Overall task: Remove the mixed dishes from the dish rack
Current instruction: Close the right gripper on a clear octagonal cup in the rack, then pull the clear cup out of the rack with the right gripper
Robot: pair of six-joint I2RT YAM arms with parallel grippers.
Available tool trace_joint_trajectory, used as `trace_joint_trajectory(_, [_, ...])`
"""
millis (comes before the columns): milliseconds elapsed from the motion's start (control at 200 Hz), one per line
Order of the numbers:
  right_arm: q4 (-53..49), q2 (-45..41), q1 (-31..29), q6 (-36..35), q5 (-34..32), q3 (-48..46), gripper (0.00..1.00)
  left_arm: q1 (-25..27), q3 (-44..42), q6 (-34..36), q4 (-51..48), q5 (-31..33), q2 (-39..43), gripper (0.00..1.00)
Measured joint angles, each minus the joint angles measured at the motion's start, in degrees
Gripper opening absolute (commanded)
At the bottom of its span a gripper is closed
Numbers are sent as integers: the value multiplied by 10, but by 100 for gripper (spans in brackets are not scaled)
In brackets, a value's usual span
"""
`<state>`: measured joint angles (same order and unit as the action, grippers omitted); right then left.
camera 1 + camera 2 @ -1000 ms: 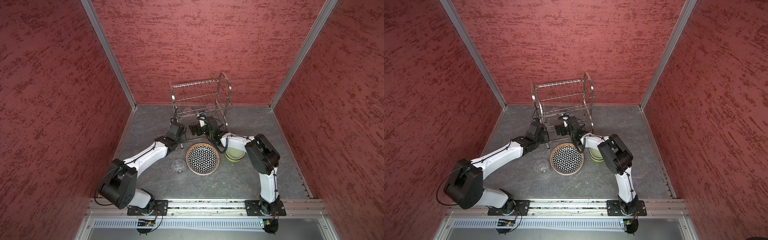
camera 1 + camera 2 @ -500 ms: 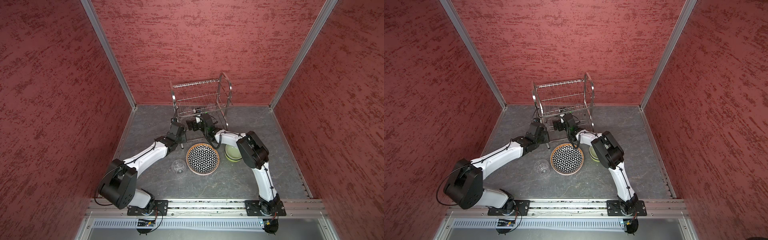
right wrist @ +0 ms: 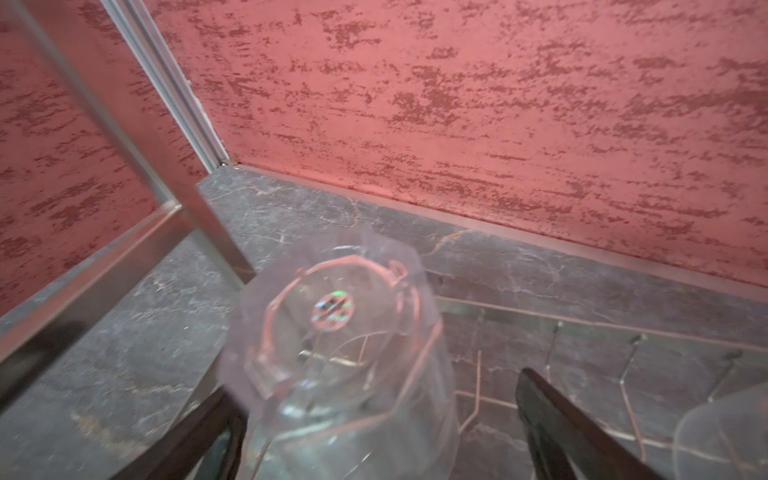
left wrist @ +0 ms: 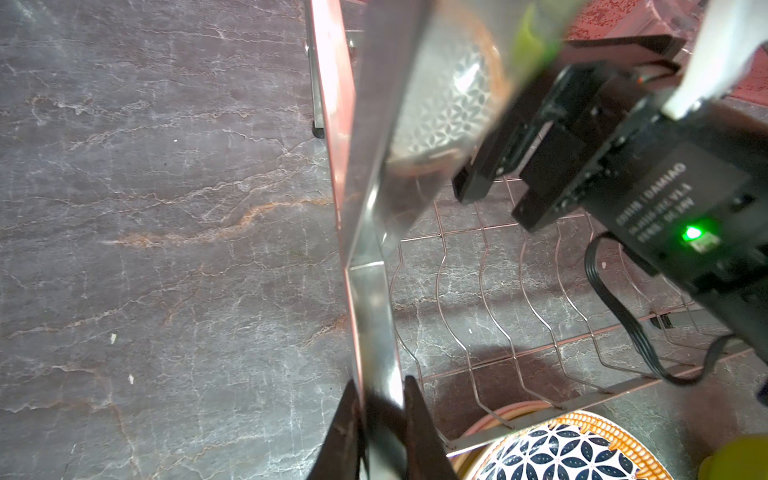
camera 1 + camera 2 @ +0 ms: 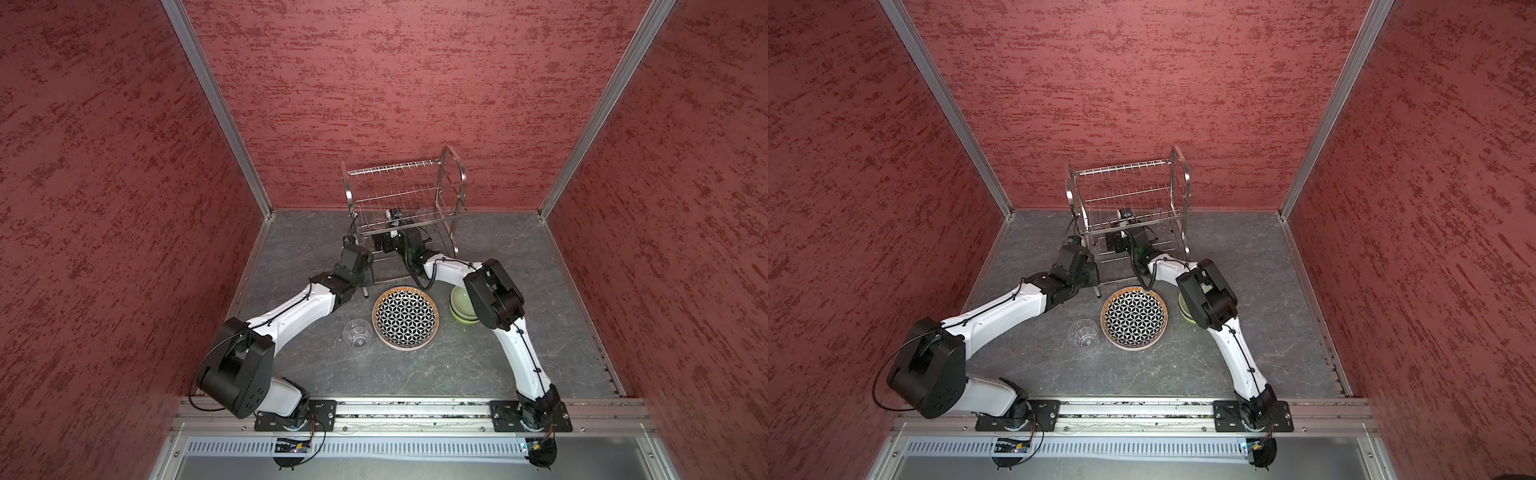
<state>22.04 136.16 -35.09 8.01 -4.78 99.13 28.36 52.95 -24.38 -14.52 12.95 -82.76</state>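
Red walls (image 5: 374,83) stand round a dark grey stone table (image 5: 478,365), and the shiny dish rack (image 5: 390,167) stands at the back. The left gripper (image 4: 380,432) is pinched tight on the rack's front left steel leg, most likely to hold the rack steady. The right gripper (image 3: 378,384) reaches into the rack's bottom shelf with its jaws wide open, one on each side of a clear tumbler (image 3: 332,332) that sits upside down there. Another tumbler (image 3: 723,436) sits close by on the same shelf. In front of the rack lie the patterned plate (image 5: 405,318), green bowls (image 5: 459,305) and a third tumbler (image 5: 357,332). The glass is smooth, so it could slip out of a soft squeeze. A crooked lift could catch it on the wires or bump its neighbour.
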Motion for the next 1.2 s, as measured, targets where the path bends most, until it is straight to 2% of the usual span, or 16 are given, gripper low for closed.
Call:
trace_joint_trajectory(436, [-27, 79, 12, 2, -18, 133, 98, 0, 10, 3, 2, -16, -7, 7])
trace_joint_trajectory(606, [-36, 84, 12, 8, -18, 148, 93, 0, 12, 3, 1, -17, -8, 7])
trace_joint_trajectory(1057, [-42, 83, 17, 27, -20, 148, 70, 0, 12, 3, 2, -19, -9, 7])
trace_joint_trajectory(1127, [-36, 82, 17, 29, -20, 142, 74, 0, 12, 3, 2, -19, -9, 7])
trace_joint_trajectory(1152, [-34, 81, 17, 29, -20, 139, 78, 0, 12, 3, 2, -19, -9, 7])
trace_joint_trajectory(1197, [-33, 79, 17, 31, -19, 136, 91, 0, 12, 3, 2, -19, -9, 7])
